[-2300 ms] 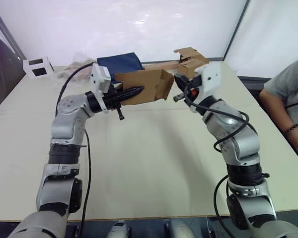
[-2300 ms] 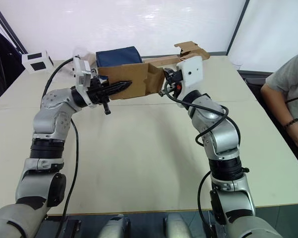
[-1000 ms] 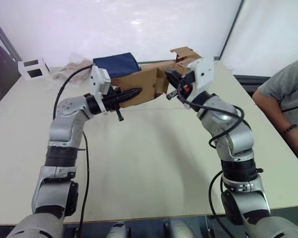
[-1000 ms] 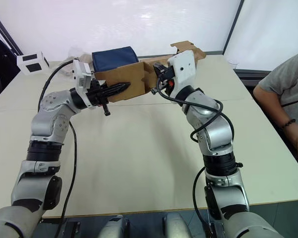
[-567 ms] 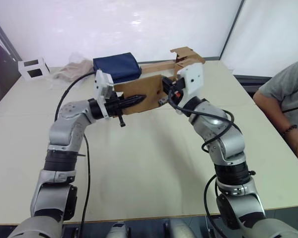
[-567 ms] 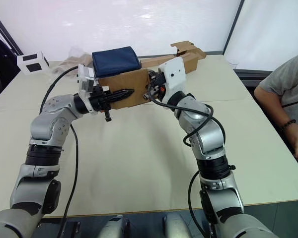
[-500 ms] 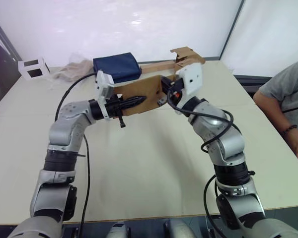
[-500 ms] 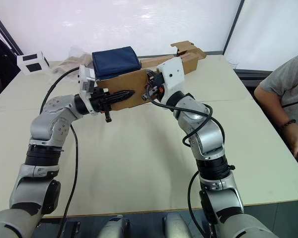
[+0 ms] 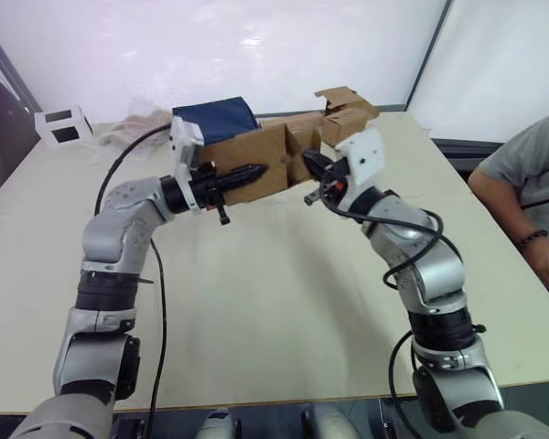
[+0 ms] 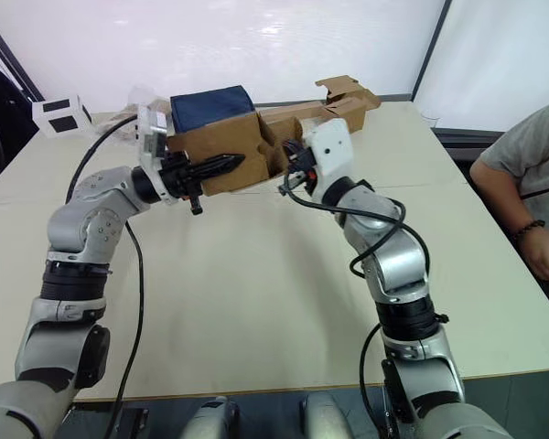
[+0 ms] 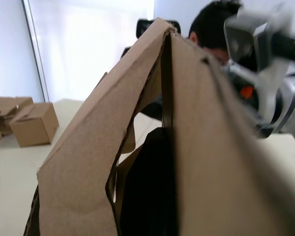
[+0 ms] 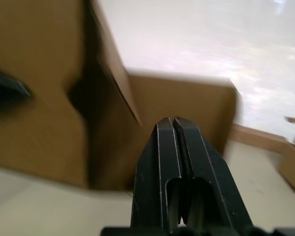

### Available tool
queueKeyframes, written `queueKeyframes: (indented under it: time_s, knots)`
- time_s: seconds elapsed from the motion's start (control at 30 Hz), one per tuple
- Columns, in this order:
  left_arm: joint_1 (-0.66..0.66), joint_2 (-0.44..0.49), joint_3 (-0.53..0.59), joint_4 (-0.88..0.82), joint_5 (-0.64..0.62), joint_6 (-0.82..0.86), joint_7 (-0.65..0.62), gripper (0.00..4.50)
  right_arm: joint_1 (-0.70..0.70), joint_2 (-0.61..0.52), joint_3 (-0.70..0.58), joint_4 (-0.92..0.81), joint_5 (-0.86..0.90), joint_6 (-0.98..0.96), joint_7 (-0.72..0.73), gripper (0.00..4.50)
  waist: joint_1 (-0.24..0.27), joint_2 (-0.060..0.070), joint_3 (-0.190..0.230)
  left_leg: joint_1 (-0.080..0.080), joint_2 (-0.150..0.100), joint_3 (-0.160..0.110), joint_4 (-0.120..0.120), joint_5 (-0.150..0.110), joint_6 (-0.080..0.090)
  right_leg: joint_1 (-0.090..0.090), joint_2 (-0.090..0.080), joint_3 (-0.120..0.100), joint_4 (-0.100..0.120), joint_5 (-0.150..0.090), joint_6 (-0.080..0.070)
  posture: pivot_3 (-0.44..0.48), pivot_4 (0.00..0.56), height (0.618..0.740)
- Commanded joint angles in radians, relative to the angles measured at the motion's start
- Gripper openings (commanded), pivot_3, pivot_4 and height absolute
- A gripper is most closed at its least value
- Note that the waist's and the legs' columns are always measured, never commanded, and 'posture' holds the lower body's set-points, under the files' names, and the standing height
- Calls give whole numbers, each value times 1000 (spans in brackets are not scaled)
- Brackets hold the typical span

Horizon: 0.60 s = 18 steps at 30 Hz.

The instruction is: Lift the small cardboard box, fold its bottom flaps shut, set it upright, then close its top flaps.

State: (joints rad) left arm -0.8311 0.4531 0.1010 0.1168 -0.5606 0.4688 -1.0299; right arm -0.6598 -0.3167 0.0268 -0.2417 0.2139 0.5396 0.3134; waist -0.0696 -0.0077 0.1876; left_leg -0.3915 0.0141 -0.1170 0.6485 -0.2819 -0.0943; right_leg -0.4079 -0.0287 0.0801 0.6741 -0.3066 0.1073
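Note:
The small cardboard box [image 9: 256, 163] hangs on its side above the table, held up by my left gripper [image 9: 244, 172]. That gripper is shut on the box's front wall, with one black finger lying across the outside. In the left wrist view the wall [image 11: 211, 147] runs between the fingers. The bottom flaps [image 9: 299, 151] at the box's right end stand partly folded in. My right gripper [image 9: 312, 167] is shut and holds nothing, its tip just off those flaps. The right wrist view has its closed fingers [image 12: 162, 162] pointing at the flaps [image 12: 187, 108]. The top flaps are hidden behind my left gripper.
Behind the box lie a navy blue bag [image 9: 215, 117] and another brown box with a long cardboard strip [image 9: 346, 112]. A white cube [image 9: 59, 125] sits at the far left corner. A person in a grey shirt [image 9: 529, 174] sits at the table's right side.
My right gripper has moved only a little to the right, still close by the box's end where it was pressing the flaps. The left gripper has shifted the box slightly.

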Motion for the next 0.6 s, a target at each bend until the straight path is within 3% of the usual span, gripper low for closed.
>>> queueKeyframes:
  time_s: [0.03, 0.3, 0.6]
  knots:
    - [-11, 13, 20, -26, -24, 8, 3, 48, 32, -11, -35, -65, 0, 13, -14, 0, -1, 0, 0, 0, 0, 0, 0, 0, 0, 0, 0, 0, 0, 0, 0, 0, 150, 740]
    - [-20, 16, 27, -30, -57, 44, 6, 48, 99, 19, -17, -63, 0, 39, -31, 0, 0, 0, 0, 0, 0, 0, 0, 0, 0, 0, 0, 0, 0, 0, 0, 0, 150, 740]
    - [-18, 23, 26, -53, -96, 90, 2, 48, 43, 105, 1, -59, 63, 44, 11, 0, -1, 0, 0, 0, 0, 0, 0, 1, -2, 0, 0, 0, 0, 0, 0, 0, 150, 740]
